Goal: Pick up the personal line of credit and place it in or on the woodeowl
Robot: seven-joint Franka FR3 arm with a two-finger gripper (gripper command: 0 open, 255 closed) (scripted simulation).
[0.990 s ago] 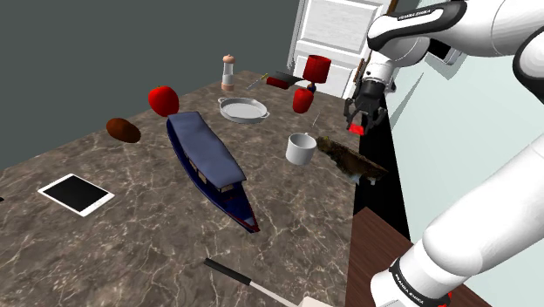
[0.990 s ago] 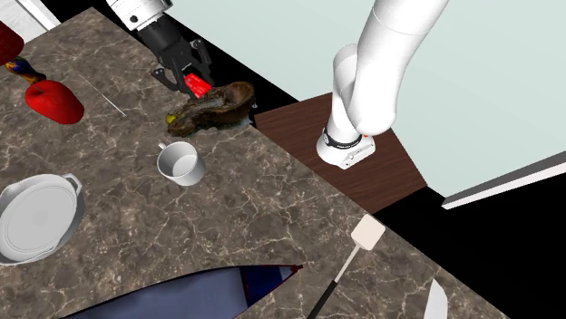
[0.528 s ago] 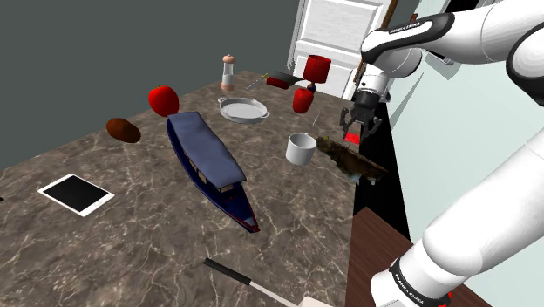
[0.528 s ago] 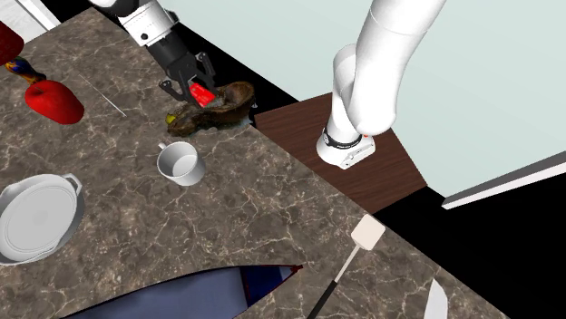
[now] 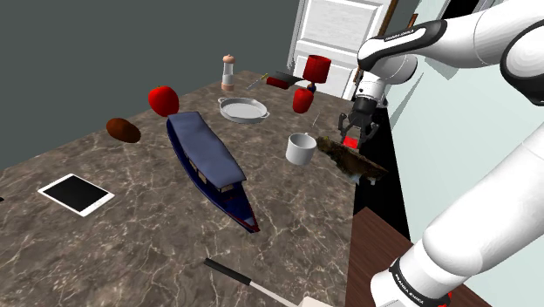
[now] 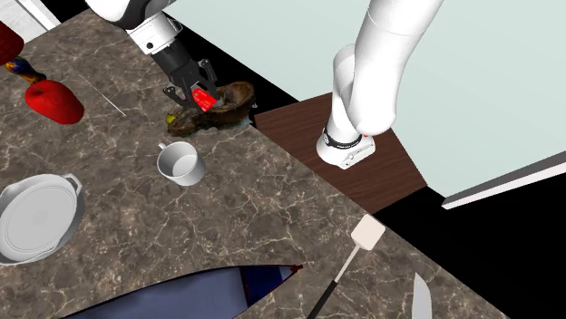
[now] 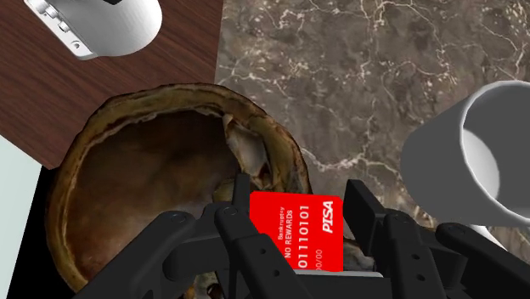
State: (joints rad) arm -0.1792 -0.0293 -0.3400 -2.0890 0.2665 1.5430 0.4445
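A red card (image 7: pixel 304 231) with white print sits clasped between my black fingers (image 7: pixel 242 222), so my gripper (image 7: pixel 301 242) is shut on it. The gripper (image 5: pixel 350 139) hangs just above the rim of a brown, rough wooden bowl (image 5: pixel 356 160) at the marble table's edge nearest the wall. In the second exterior view the card (image 6: pixel 204 100) is a red patch over the bowl (image 6: pixel 227 101), with the gripper (image 6: pixel 200 98) pointing down at it. Seen from the wrist, the bowl's hollow (image 7: pixel 144 170) lies beside the card, partly under the fingers.
A white mug (image 5: pixel 301 148) stands close beside the bowl. A long blue boat (image 5: pixel 209 161), a grey pan (image 5: pixel 243 109), red vases (image 5: pixel 303 98), a pepper mill (image 5: pixel 228 72) and a tablet (image 5: pixel 76 194) spread over the table. A spatula (image 6: pixel 358 243) lies near the stand (image 6: pixel 363 154).
The gripper, still holding the red card, has come down and moved a little to the shoulder view's left, from above the table edge to just over the bowl's rim.
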